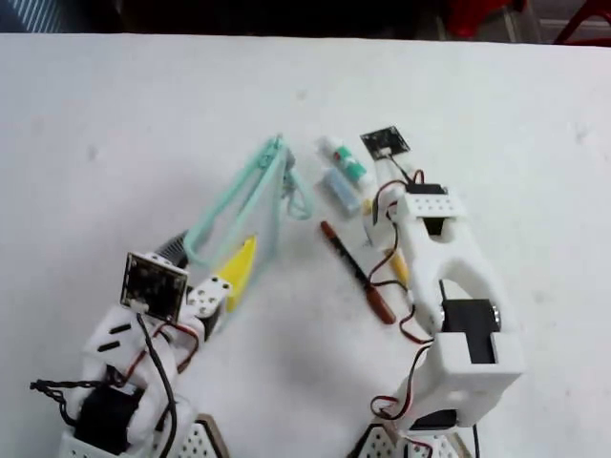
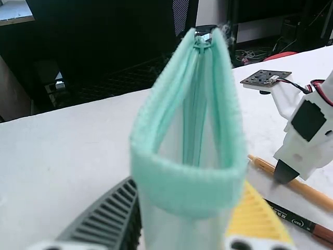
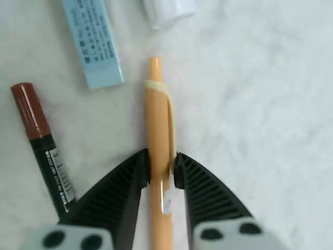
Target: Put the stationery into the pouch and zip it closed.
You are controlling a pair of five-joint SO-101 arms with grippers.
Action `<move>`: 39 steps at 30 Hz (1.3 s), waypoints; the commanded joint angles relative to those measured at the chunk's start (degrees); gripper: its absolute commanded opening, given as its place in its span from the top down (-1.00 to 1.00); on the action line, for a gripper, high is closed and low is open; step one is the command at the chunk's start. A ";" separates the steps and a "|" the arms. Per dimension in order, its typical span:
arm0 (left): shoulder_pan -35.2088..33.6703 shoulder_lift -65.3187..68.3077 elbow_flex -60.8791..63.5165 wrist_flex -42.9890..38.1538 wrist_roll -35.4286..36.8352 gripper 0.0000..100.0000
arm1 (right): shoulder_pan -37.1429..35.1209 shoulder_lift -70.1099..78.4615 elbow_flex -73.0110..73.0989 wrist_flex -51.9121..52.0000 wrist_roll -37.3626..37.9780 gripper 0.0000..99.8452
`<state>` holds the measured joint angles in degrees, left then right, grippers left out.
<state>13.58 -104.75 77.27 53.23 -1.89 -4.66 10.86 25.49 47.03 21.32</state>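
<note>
A clear pouch (image 1: 250,196) with mint-green edging is held up off the table, mouth open, by my left gripper (image 1: 212,250), shut on its near end. In the left wrist view the pouch (image 2: 192,156) gapes between the dark finger (image 2: 112,213) and the yellow finger (image 2: 255,213). My right gripper (image 3: 160,164) is shut on an orange pen (image 3: 157,114), low at the table. The pen (image 1: 398,270) lies under that arm. A brown-capped black marker (image 1: 355,272), a light blue eraser (image 1: 341,189) and a white tube (image 1: 344,157) lie between the pouch and the right arm.
A small black circuit board (image 1: 386,142) on the right arm's wrist sits beyond the stationery. The white table (image 1: 115,124) has free room at the far left and at the right (image 1: 554,191). The right gripper (image 2: 285,172) stands well to the right of the pouch.
</note>
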 commanded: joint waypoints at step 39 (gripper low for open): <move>0.04 -0.13 -0.26 -0.88 -0.09 0.56 | -0.22 -65.45 48.70 -29.58 0.09 0.97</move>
<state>13.58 -104.75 77.27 53.23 -1.89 -4.92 -45.41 71.65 19.34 21.23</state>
